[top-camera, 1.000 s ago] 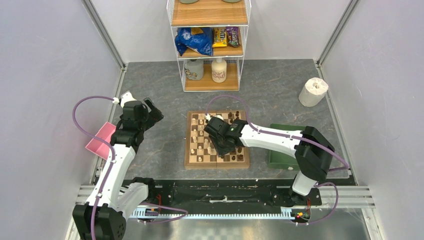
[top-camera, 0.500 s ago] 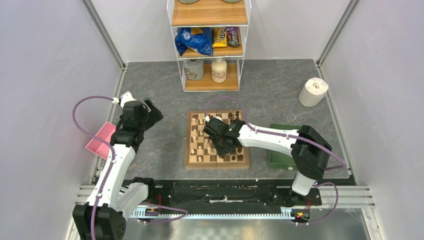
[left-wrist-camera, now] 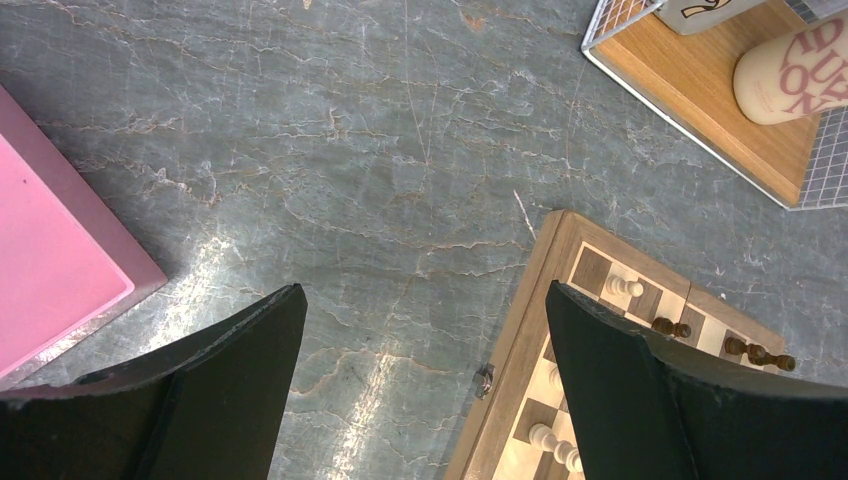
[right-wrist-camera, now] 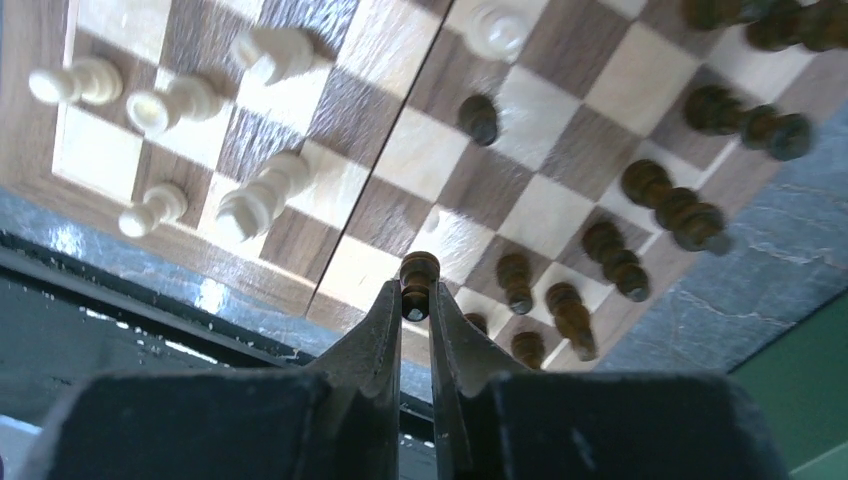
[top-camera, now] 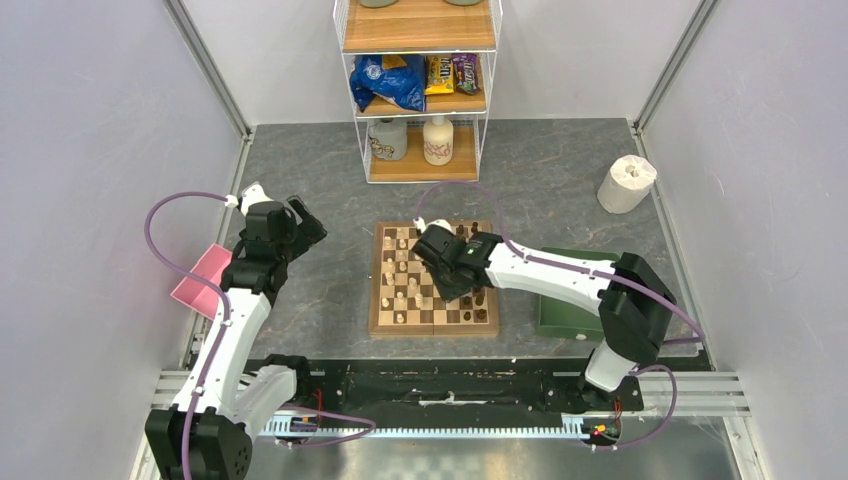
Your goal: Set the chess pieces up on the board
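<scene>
Dark brown wooden chess piece [right-wrist-camera: 418,272], pinched in the right hand [right-wrist-camera: 417,305], has risen off the checkered wooden chessboard [right-wrist-camera: 430,150], likely homeward; left hand [left-wrist-camera: 425,295] gapes wide.

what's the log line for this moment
right fingers: shut on dark chess piece over board | left fingers: open, empty, beside board

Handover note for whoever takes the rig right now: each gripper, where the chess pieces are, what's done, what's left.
Right gripper shut on a dark piece, above the board.
Left gripper open, holding nothing, over the table left of the board.
Cream pieces stand loosely on the board's left half, other dark pieces mostly on its right.
Done: one piece in hand.
Left: place it, then line up both sides.
</scene>
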Controlling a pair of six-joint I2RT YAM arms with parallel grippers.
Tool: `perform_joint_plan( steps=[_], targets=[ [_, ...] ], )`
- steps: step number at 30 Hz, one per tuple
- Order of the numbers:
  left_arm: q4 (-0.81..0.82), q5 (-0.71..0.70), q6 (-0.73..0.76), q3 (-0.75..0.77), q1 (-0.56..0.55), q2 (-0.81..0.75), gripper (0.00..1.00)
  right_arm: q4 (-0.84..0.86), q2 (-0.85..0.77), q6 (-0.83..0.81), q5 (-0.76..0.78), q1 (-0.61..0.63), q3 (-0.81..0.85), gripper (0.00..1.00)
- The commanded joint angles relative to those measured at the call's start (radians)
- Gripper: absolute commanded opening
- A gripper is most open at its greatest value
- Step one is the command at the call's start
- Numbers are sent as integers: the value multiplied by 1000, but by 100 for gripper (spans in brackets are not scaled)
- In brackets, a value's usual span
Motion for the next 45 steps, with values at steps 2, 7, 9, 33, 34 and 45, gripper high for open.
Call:
perform_joint_plan(
  steps=[2,7,9,33,34,45],
  targets=[
    [20,-9,28,1,2,-24,97,-3,-29,-25,60,-72,51,16],
    [18,-11,28,-2,3,-28,97,5,-7,-37,64,-111,45,16],
    [17,-10,27,-4,1,-29,97,10,-2,-39,58,-128,37,16],
    [21,-15,27,-5,2,-18,97,17,33,-58,37,-137,-11,16],
    [21,-16,27,-5,2,-18,97,17,34,-59,37,-137,-13,16],
    [21,-13,25,-5,2,-21,97,10,33,-64,42,-137,-24,16]
  ],
)
